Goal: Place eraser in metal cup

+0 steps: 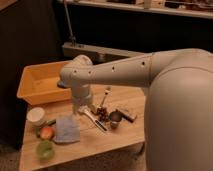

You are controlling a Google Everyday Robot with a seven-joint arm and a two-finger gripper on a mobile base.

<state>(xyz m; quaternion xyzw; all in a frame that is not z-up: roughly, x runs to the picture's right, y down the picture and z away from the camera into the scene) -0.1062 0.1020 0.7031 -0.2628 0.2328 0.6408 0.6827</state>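
Arm (125, 70) dominates your view, stretched left over the wooden table (115, 142). Its gripper (86, 109) hangs low at mid-table, near the orange bin (35, 82); you cannot tell whether it is spread or pressed together.

Count: one bin, one blue-grey pad (66, 129), one white bowl (36, 116), one green cup (45, 149), one metal cup (115, 118), one eraser (127, 114).

The eraser lies on the table just beside the metal cup, on its right in your view, apart from the gripper.

Judged step: approach, pick not yet made. Your next move calls for shifting the gripper past the cup and descending squarely on the eraser.
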